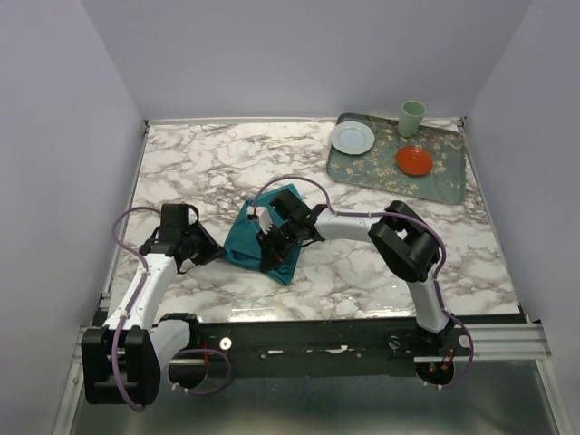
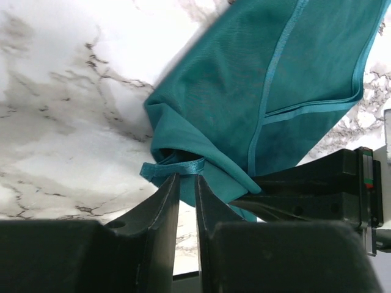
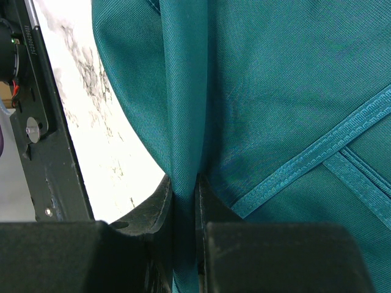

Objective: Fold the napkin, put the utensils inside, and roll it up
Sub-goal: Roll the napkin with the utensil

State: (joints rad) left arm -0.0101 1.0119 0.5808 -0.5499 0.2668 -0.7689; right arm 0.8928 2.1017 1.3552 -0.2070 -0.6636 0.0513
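From my remote seat I count two arms, one napkin, one tray, two small plates and one cup. Nearest me, on the napkin's side away from the tray, the left fingers [image 2: 184, 178] stand with only a narrow slit between them. Their tips sit right at a hemmed corner of the cloth, and I cannot tell whether they pinch that hem or merely touch it. A little closer to the tray, the right fingers [image 3: 184, 183] are clenched on a raised ridge of the cloth, which runs straight down between them. The teal napkin [image 1: 246, 237] lies folded on the marble tabletop [image 1: 199, 163], well apart from the tray, nearer me and to its left. From above, its long axis seems to run roughly near-to-far on a slight diagonal, with one pointed corner aimed back toward the arm bases and another toward the far wall. The grey-green tray [image 1: 435, 177] sits at the far right corner. It carries a white plate [image 1: 352, 138] on its left end, an orange-red plate [image 1: 414, 161] near its middle and a pale green cup [image 1: 412, 116] at its far edge.
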